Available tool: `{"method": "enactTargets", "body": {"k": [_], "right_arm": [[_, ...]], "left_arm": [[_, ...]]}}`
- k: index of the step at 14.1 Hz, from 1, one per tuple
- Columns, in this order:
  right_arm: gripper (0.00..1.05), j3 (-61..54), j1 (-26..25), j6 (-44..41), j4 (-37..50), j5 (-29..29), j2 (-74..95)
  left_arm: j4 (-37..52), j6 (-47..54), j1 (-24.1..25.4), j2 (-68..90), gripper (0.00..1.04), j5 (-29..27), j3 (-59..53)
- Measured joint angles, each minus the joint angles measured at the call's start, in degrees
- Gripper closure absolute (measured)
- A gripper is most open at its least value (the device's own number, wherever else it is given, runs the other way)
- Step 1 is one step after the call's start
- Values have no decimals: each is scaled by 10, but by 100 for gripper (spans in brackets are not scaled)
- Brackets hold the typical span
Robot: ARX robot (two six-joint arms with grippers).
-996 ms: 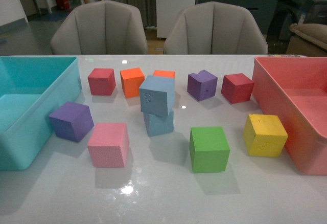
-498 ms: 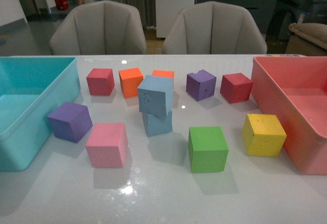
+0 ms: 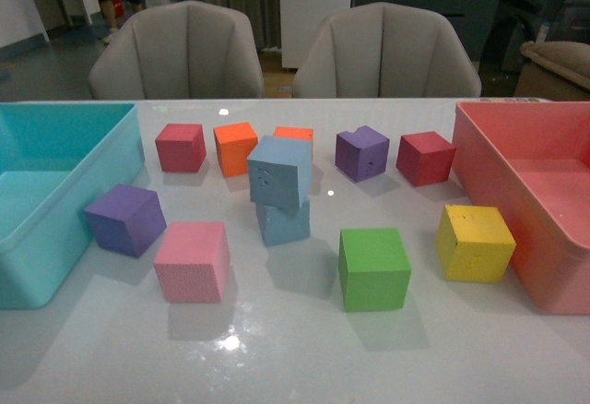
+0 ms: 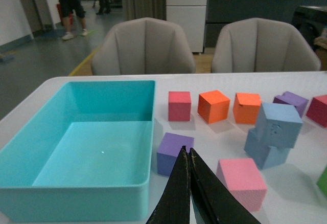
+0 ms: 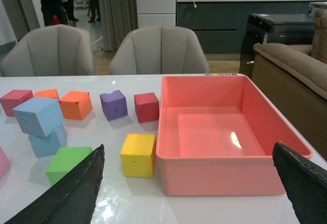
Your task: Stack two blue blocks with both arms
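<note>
The two pale blue blocks stand stacked in the middle of the table: the upper blue block (image 3: 281, 171) sits tilted and turned on the lower blue block (image 3: 284, 220). The stack also shows in the left wrist view (image 4: 278, 124) and in the right wrist view (image 5: 40, 115). Neither arm shows in the front view. My left gripper (image 4: 186, 152) is shut and empty, well back from the stack, high above the table. My right gripper (image 5: 189, 155) is wide open and empty, facing the pink bin (image 5: 225, 175).
A teal bin (image 3: 55, 238) stands at the left and a pink bin (image 3: 498, 160) at the right. Around the stack lie red (image 3: 181, 147), orange (image 3: 236, 148), purple (image 3: 124, 219), pink (image 3: 192, 260), green (image 3: 372, 267) and yellow (image 3: 474, 242) cubes. Two chairs stand behind the table.
The blocks and the stack have not moved. Only people in the far background have shifted.
</note>
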Motion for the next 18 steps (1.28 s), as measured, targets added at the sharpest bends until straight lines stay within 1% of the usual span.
{"method": "enactTargets", "body": {"k": [1, 2, 3, 4, 10, 17, 18], "right_arm": [[6, 0, 0, 0, 0, 0, 0], [6, 0, 0, 0, 0, 0, 0], [6, 0, 0, 0, 0, 0, 0], [6, 0, 0, 0, 0, 0, 0], [6, 0, 0, 0, 0, 0, 0], [6, 0, 0, 0, 0, 0, 0], [6, 0, 0, 0, 0, 0, 0]], "left_arm": [[-20, 1, 43, -29, 103, 47, -9], [-33, 0, 57, -47, 103, 44, -13], [-49, 0, 54, -70, 103, 53, -17], [-25, 0, 51, -80, 103, 54, -37], [-150, 0, 52, -200, 103, 54, -39], [-238, 0, 52, -291, 103, 54, -39], [-324, 1, 52, -345, 103, 54, -39]]}}
